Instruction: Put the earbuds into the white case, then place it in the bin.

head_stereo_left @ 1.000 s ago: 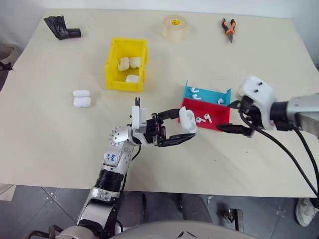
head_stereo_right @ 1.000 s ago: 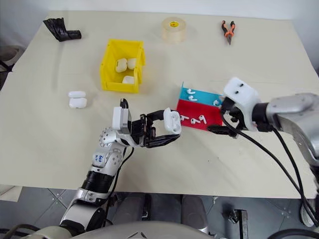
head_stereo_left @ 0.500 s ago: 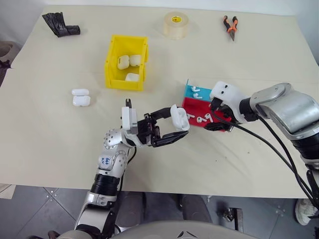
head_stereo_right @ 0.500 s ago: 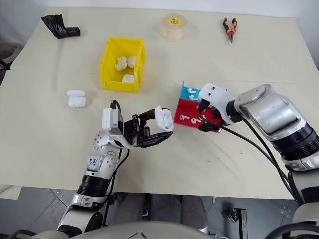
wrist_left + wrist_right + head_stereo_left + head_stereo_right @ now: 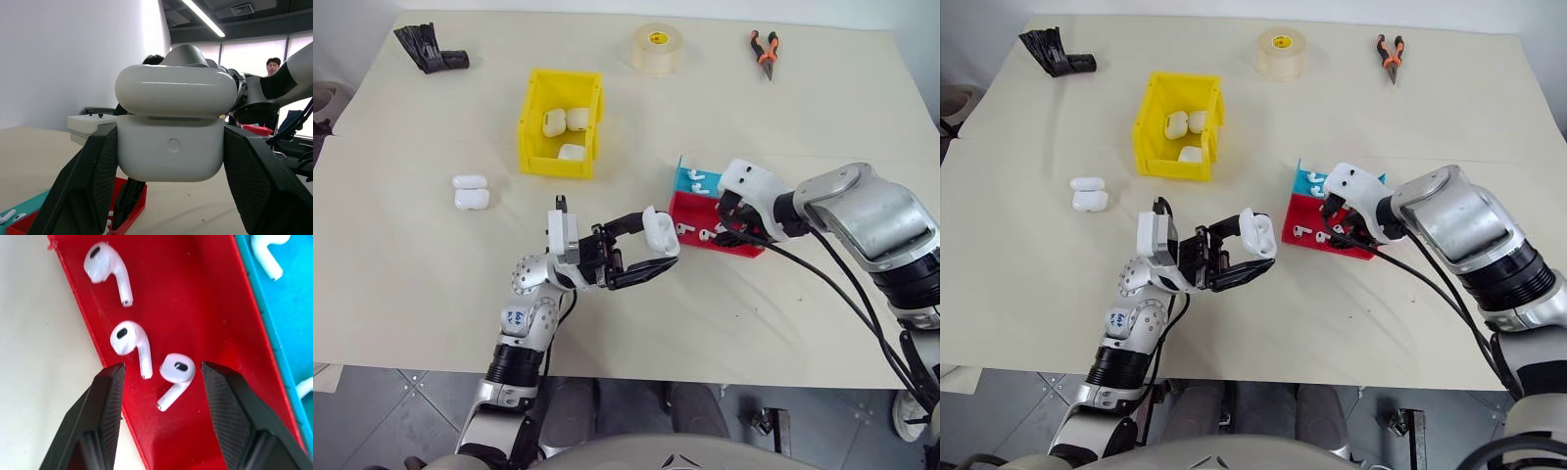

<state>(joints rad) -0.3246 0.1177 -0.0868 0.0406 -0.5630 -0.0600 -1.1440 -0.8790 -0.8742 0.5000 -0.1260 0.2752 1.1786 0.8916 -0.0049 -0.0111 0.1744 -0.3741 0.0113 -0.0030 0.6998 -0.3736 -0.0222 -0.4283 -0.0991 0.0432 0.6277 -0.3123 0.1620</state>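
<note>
step: picking earbud | my right pincer (image 5: 160,377) half open, straddling two earbuds (image 5: 176,374) in red tray (image 5: 744,245), centre-right | my left pincer (image 5: 654,257) gripping case (image 5: 660,232), mid-frame | advice: centring on one bud, closing gently

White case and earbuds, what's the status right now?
Left gripper shut on white case. Right gripper open over earbuds in red tray. Nothing blocking.

Glossy white plastic earbuds (image 5: 131,340) lie in a smooth red plastic tray (image 5: 205,313)
</note>
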